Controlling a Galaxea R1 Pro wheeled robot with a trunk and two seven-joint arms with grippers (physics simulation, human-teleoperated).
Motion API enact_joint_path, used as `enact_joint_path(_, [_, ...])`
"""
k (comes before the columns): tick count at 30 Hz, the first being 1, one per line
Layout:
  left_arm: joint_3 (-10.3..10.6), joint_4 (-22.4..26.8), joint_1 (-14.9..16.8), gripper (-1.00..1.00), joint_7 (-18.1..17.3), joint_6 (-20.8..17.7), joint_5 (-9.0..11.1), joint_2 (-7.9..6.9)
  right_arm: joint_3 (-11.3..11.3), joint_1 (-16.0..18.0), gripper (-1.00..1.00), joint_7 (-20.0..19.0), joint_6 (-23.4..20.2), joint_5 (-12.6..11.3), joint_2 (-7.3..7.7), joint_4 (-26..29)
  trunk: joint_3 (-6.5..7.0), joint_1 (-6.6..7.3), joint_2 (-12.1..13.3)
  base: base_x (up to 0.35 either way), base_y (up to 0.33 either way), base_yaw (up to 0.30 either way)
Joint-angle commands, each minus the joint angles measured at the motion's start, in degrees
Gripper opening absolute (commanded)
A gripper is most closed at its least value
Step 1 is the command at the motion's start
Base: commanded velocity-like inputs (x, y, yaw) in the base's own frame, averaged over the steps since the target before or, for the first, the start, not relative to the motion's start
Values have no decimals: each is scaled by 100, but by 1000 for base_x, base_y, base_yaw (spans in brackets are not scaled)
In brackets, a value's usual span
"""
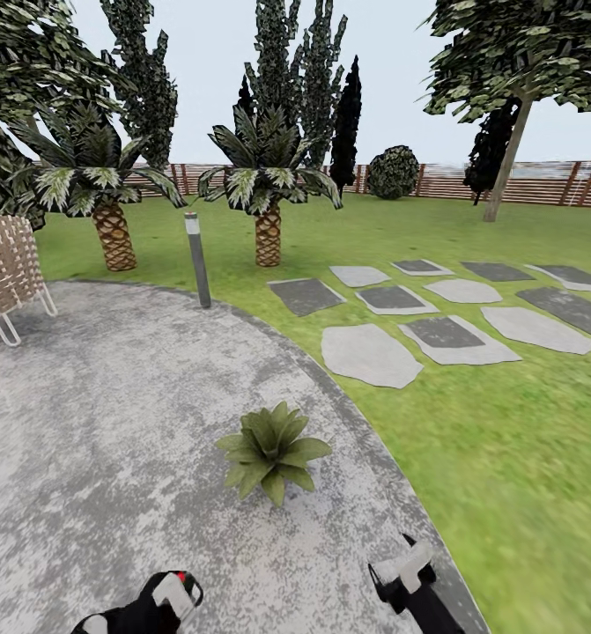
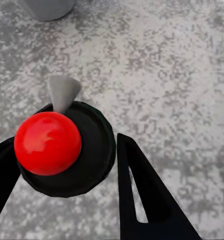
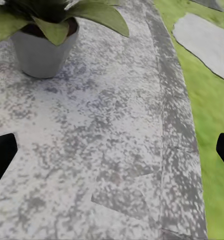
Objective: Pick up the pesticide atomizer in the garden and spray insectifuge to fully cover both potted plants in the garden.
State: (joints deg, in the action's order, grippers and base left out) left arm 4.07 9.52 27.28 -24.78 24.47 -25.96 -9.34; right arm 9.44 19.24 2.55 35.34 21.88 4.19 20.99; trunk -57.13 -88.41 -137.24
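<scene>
From my head camera, one potted plant (image 1: 272, 451) sat on the grey patio (image 1: 110, 396) just ahead of me, near the patio's curved edge. Beyond it lay the lawn (image 1: 506, 423) with stepping stones (image 1: 370, 354), a grey lamp post (image 1: 197, 259) at the patio rim, two palms (image 1: 267, 189), a slatted chair (image 1: 9, 264) and the brown fence (image 1: 524, 183). My left claw (image 1: 173, 593) showed at the bottom edge with a speck of red at its tip; my right claw (image 1: 405, 568) sat low near the paving's edge.

Through my left wrist camera, my left claw (image 2: 66, 170) was clamped on the atomizer (image 2: 66, 150): I looked down on its red dome, pale nozzle and dark round body, a black finger (image 2: 152, 200) pressed against each side. Patio lay beneath, with a grey pot's (image 2: 46, 7) base at the frame's edge.

Through my right wrist camera, my right claw (image 3: 114, 150) stood wide apart, holding nothing, its fingertips (image 3: 1, 155) at opposite edges. The plant (image 3: 46, 30) in its grey pot stood ahead on the patio, with grass (image 3: 212, 125) alongside.
</scene>
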Motion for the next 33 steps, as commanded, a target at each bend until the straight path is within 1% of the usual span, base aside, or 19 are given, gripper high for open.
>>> enact_joint_path(1, [43, 4, 140, -100, -409, -149, -142, 3, 21, 2, 100, 20, -80, 321, -1, 89, -6, 1, -2, 0, 0, 0])
enact_joint_path(2, [46, 8, 208, -100, -605, -217, -200, 6, 27, 2, 100, 5, -133, 452, -4, 126, -6, 1, -2, 0, 0, 0])
enact_joint_path(3, [51, 37, 345, -100, -975, -319, -300, 11, 38, 1, 100, -77, -251, 698, -13, 189, -6, 1, -2, 0, 0, 0])
enact_joint_path(4, [55, 132, 542, -100, -1485, -413, -428, 21, 44, 4, 100, -413, -441, 1023, -32, 280, -6, 1, -2, 0, 0, 0])
enact_joint_path(5, [60, 225, 651, -100, -1794, -457, -507, 33, 46, 11, 100, -791, -560, 1179, -42, 355, -6, 1, -2, 0, 0, 0])
enact_joint_path(7, [65, 458, 807, -100, -2312, -558, -695, 53, 48, 49, 100, -1649, -775, 1340, -52, 568, -6, 1, -2, 0, 0, 0])
enact_joint_path(9, [64, 772, 888, -100, -2788, -766, -969, 71, 48, 94, 100, -2401, -1006, 1404, -60, 899, -6, 1, -2, 0, 0, 0])
enact_joint_path(10, [60, 958, 909, -100, -3015, -919, -1117, 78, 48, 108, 100, -2686, -1138, 1416, -63, 1080, -6, 1, -2, 0, 0, 0])
enact_joint_path(12, [55, 1325, 931, -100, -3398, -1242, -1373, 81, 44, 122, 100, -3082, -1426, 1423, -69, 1414, -6, 1, -2, 0, 0, 0])
enact_joint_path(15, [56, 1576, 941, -100, -3652, -1501, -1572, 85, 41, 129, 100, -3376, -1722, 1421, -105, 1744, -6, 1, -2, 0, 0, 0])
enact_joint_path(18, [63, 1669, 939, -100, -3746, -1596, -1689, 87, 40, 132, 100, -3628, -1858, 1423, -249, 1923, -6, 1, -2, 0, 0, 0])
enact_joint_path(20, [71, 1689, 930, -100, -3766, -1606, -1717, 84, 40, 132, 100, -3704, -1888, 1424, -338, 1961, -6, 1, -2, 0, 0, 0])
enact_joint_path(23, [84, 1698, 907, -100, -3772, -1601, -1730, 76, 40, 133, 100, -3743, -1899, 1425, -414, 1979, -6, 1, -2, 0, 0, 0])
enact_joint_path(24, [96, 1701, 880, -100, -3767, -1590, -1735, 74, 42, 133, 100, -3764, -1905, 1425, -491, 1990, -6, 1, -2, 0, 0, 0])
enact_joint_path(27, [107, 1702, 861, -100, -3758, -1574, -1737, 73, 47, 132, 100, -3788, -1907, 1425, -610, 1995, -6, 1, -2, 0, 0, 0])
enact_joint_path(28, [136, 1702, 857, -100, -3757, -1566, -1737, 73, 47, 132, -100, -3807, -1908, 1425, -659, 1995, -6, 1, -2, 0, 0, 0])
enact_joint_path(30, [292, 1702, 856, -100, -3750, -1530, -1737, 73, 48, 132, -100, -3892, -1908, 1427, -729, 1998, -6, 1, -2, 0, 0, 0])
enact_joint_path(33, [627, 1702, 859, -100, -3728, -1457, -1736, 72, 53, 136, -100, -4080, -1908, 1427, -801, 2086, -6, 1, -2, 0, 0, 0])
